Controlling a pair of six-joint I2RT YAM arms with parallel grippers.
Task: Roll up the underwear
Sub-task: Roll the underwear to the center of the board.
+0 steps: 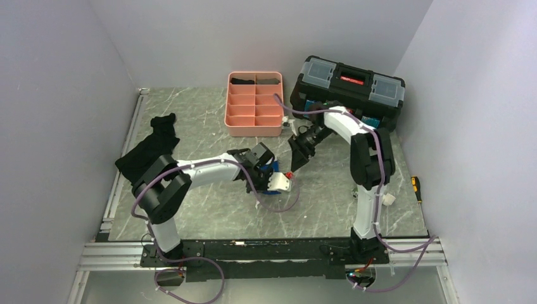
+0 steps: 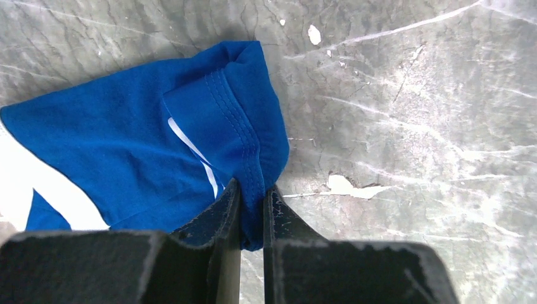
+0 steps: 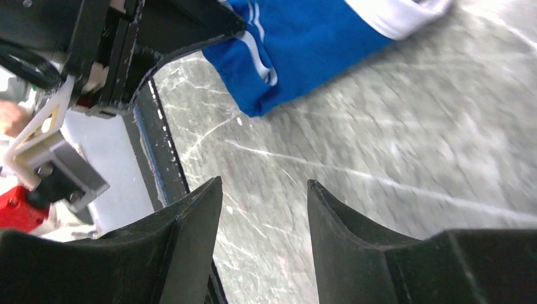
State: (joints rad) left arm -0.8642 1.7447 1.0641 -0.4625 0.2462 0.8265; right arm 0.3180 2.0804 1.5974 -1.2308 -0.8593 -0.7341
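Black fingers (image 2: 218, 221) of the left tool (image 2: 252, 190) are seen closest, drawn almost together and pinched on a stitched edge of the underwear (image 2: 145, 139). Only a narrow fold of cloth is caught between them. The underwear is folded into a narrow strip on the desk (image 2: 411, 126) near its middle, between the two arms and well apart from the pink tray (image 1: 253, 131).

The right tool (image 3: 264, 183) is held well above the desk, close to a corner of the underwear. Its jaws are partly open and nothing is held in them.

Several risks can be judged from this. The thin pinch could be lost if the cloth is pulled, since so little of the hem is gripped. With one edge held and the rest left free, the fabric may be dragged or bunched rather than rolled. The two tools are also close together and could be knocked against each other.

The underwear is made of soft, fine-knit fabric in bright blue, marked with white stripes and a broad white band, and its hem is double-stitched. The desk is smooth and grey with white veins like marble and a few pale chips. The fingers are matt black, hard, tapered and scuffed at the edges.
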